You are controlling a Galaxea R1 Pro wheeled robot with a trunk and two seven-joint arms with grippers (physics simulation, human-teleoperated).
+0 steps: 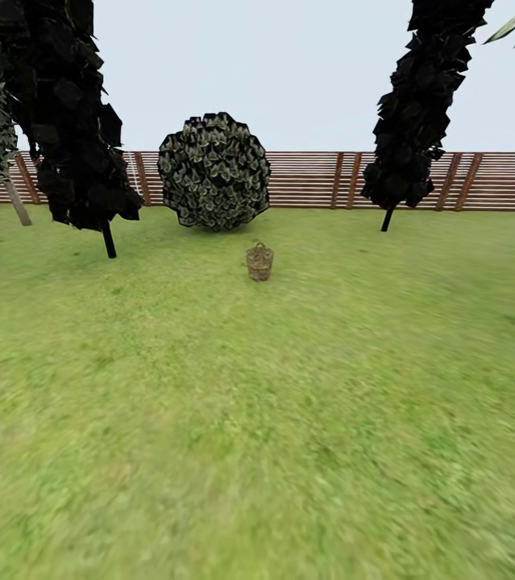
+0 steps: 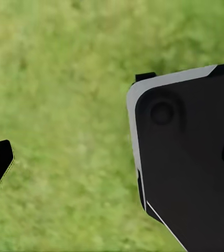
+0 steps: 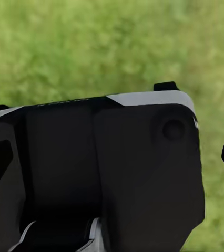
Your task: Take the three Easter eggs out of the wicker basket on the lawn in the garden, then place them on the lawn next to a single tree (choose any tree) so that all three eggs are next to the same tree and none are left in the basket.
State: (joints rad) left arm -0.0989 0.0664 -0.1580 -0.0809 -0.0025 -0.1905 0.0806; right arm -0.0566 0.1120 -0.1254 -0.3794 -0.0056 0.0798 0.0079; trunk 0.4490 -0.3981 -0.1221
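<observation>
You face the small tan woven wicker basket [image 1: 259,263], standing on the bright green lawn [image 1: 257,419] well ahead; eggs unseen, none placed. Neither end effector's opening can be told.

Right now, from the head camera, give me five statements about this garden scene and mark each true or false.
1. The wicker basket stands upright on the lawn. True.
2. The basket sits behind the round bush, against the fence. False: it stands on open grass in front of the bush, nearer the camera.
3. A brown slatted fence runs across the far edge of the grass. True.
4. An Easter egg lies on the grass beside the basket. False: no egg can be seen on the grass there.
5. Dark cone-shaped trees stand on both sides of the bush. True.
</observation>
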